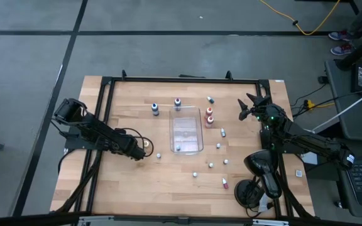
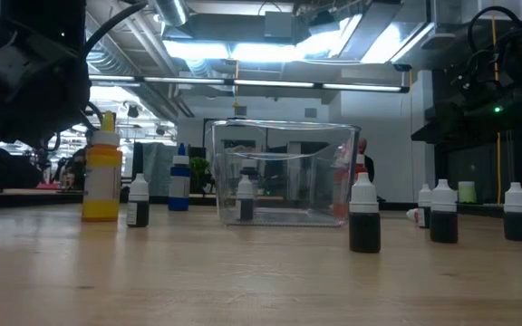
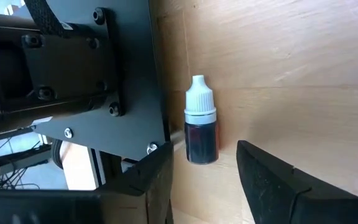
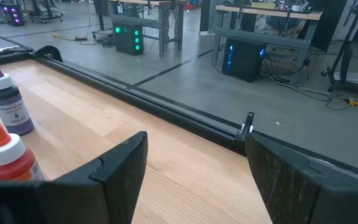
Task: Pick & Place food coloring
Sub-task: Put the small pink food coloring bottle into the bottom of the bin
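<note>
From above, the left pincer [image 1: 142, 149] sits low on the table [image 1: 131, 182] left of the clear tray [image 1: 186, 130], while small food coloring bottles [image 1: 210, 116] stand scattered around the tray and one stands inside it; the right pincer [image 1: 251, 108] waits at the far right. At table height the bottles look light, rigid and easy to tip. In the left wrist view a dark, white-capped bottle [image 3: 201, 121] lies between fingers set apart, not yet clamped; the body below the cap looks the surest hold. The right wrist view shows its fingers [image 4: 120, 165] spread, empty.
</note>
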`<move>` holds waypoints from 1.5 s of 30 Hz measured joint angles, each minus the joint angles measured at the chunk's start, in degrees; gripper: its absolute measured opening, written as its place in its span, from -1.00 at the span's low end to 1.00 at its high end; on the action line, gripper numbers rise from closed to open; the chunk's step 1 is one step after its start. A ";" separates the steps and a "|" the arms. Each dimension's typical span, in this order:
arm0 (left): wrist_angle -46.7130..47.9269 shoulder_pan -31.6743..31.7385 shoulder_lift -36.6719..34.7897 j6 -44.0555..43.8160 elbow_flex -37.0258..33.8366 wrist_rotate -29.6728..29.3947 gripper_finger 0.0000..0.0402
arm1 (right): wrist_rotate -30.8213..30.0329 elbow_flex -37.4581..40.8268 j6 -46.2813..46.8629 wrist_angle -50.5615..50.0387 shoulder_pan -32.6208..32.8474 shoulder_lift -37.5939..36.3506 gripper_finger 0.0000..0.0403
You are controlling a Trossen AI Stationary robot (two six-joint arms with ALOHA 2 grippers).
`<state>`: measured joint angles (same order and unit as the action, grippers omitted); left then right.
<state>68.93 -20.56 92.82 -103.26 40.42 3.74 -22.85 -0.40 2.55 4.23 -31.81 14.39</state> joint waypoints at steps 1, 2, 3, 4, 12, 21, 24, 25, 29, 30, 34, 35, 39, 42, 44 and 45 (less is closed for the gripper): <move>0.00 0.00 0.00 0.00 0.00 -0.10 -0.20 | 0.00 0.02 0.00 0.00 0.00 -0.02 0.36; 0.00 0.02 0.00 0.00 0.00 -0.12 -0.22 | -0.01 0.01 0.02 0.00 0.00 -0.01 0.36; 0.02 0.02 0.00 -0.02 0.00 -0.14 -0.23 | 0.00 0.00 0.02 0.00 0.00 -0.02 0.36; 0.00 0.02 0.00 -0.13 -0.02 -0.31 -0.25 | -0.02 0.01 0.01 0.02 0.00 0.00 0.36; -0.04 0.00 0.00 -1.79 -0.20 -1.90 -0.35 | -0.01 0.00 0.02 0.00 0.00 0.00 0.36; -0.20 -2.17 2.06 -1.14 -0.20 -0.79 -0.37 | 0.00 0.00 0.00 0.01 0.00 -0.01 0.36; -0.20 -2.41 2.19 -1.03 -0.20 -0.80 -0.37 | -0.01 0.01 0.02 0.01 0.00 0.00 0.36; -0.20 -2.40 2.19 -1.03 -0.20 -0.87 -0.37 | -0.01 0.01 0.00 0.00 0.00 0.00 0.36; -0.20 -2.40 2.59 -1.31 -0.20 -1.29 -0.39 | -0.01 0.00 0.02 0.00 0.00 -0.01 0.36; -0.20 -2.40 2.93 -1.26 -0.20 -1.30 -0.41 | -0.01 0.00 0.02 0.01 0.00 -0.02 0.36; -0.22 -2.40 3.78 -0.63 -0.20 -1.14 -0.50 | -0.01 0.01 0.01 0.01 0.00 0.00 0.36; -0.24 -2.40 3.76 -0.55 -0.20 -1.00 -0.53 | -0.01 0.00 0.02 0.01 0.00 -0.01 0.36; -0.20 -2.40 3.76 -0.55 -0.20 -0.95 -0.64 | 0.00 0.00 0.02 0.02 0.00 -0.02 0.36; -1.22 -2.40 3.72 -0.30 -0.28 -0.97 -0.71 | 0.00 0.00 0.01 0.01 0.00 -0.01 0.36; -2.74 -2.38 3.32 0.52 -0.90 -0.95 -0.75 | -0.01 0.00 0.02 0.01 0.00 -0.01 0.36; -3.09 -2.38 3.28 0.36 -0.98 -0.95 -0.76 | 0.00 0.00 0.02 0.02 0.00 -0.01 0.36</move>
<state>65.83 -22.94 96.09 -102.90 39.44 2.79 -22.85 -0.40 2.57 4.25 -31.81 14.38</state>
